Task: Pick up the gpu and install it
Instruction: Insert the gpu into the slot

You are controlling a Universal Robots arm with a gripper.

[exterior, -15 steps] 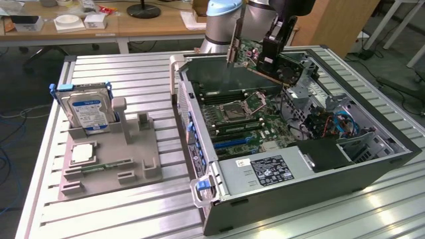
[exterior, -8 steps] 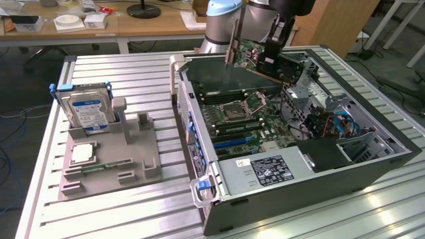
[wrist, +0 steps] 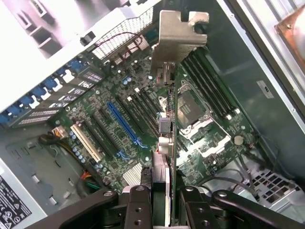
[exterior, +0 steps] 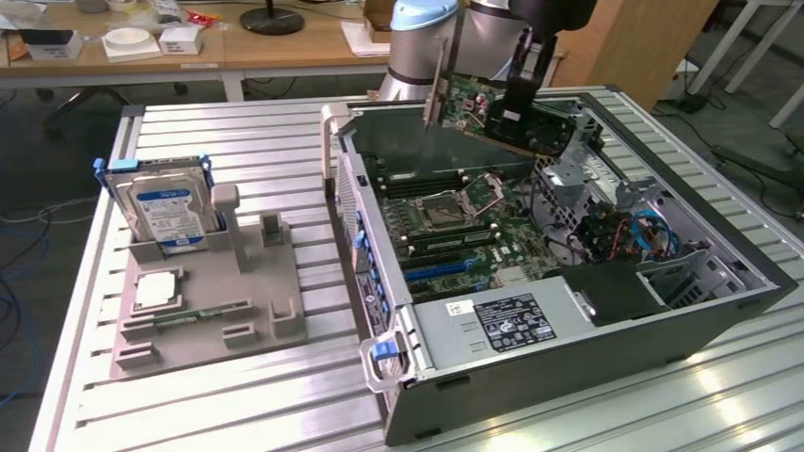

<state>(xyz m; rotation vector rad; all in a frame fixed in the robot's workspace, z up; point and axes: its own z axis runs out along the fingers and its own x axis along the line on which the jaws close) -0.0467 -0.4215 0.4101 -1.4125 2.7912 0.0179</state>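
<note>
One gpu [exterior: 475, 105] in claw [wrist: 164, 193], above motherboard [exterior: 468, 237], power-supply label [exterior: 509, 320] illegible

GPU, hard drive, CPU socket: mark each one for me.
gpu [exterior: 466, 100]: exterior view, green circuit-board face.
hard drive [exterior: 168, 212]: exterior view, blue label.
CPU socket [wrist: 193, 103]: wrist view, socket centre.

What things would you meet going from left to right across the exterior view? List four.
Silver hard drive with blue label → grey plastic upright post → gpu, a thin flat circuit card with silver bracket, held in the gripper → blue cables inside the open black computer case.
</note>
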